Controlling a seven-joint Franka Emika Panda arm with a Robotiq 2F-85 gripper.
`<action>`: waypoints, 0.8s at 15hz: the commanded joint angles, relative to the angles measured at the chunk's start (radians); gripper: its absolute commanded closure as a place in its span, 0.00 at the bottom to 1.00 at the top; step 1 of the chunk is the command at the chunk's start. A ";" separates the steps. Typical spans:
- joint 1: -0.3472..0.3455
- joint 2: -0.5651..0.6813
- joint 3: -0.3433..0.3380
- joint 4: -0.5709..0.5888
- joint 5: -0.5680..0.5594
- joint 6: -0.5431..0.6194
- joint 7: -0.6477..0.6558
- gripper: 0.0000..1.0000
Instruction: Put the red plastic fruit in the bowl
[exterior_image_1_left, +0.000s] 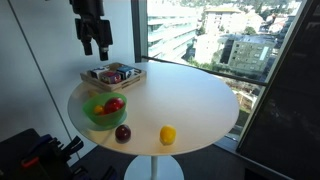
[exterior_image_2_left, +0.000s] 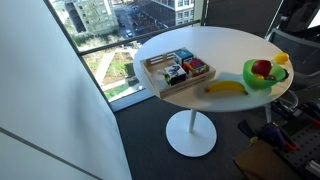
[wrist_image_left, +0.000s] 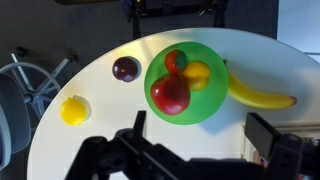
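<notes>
The red plastic fruit (wrist_image_left: 170, 95) already sits inside the bowl (wrist_image_left: 216, 102), seemingly almost straight below the open, empty claw (exterior_image_1_left: 95, 50).

The red plastic fruit (wrist_image_left: 170, 95) looks glossy, with a highlight on its smooth skin; the maroon fruit (wrist_image_left: 126, 69) shines likewise. The bowl (wrist_image_left: 212, 102) is smooth green plastic. The worktop (wrist_image_left: 110, 125) is white, smooth and matt. The tray (exterior_image_2_left: 185, 87) looks like pale wood.

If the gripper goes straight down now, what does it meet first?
Probably the red fruit in the green bowl; the gripper hangs high and depth is unclear.
</notes>
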 joint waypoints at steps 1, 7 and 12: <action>-0.003 -0.012 -0.002 0.027 -0.024 -0.044 -0.029 0.00; 0.000 -0.019 -0.007 0.018 -0.012 0.007 -0.026 0.00; 0.000 -0.007 0.000 0.006 -0.010 0.019 -0.010 0.00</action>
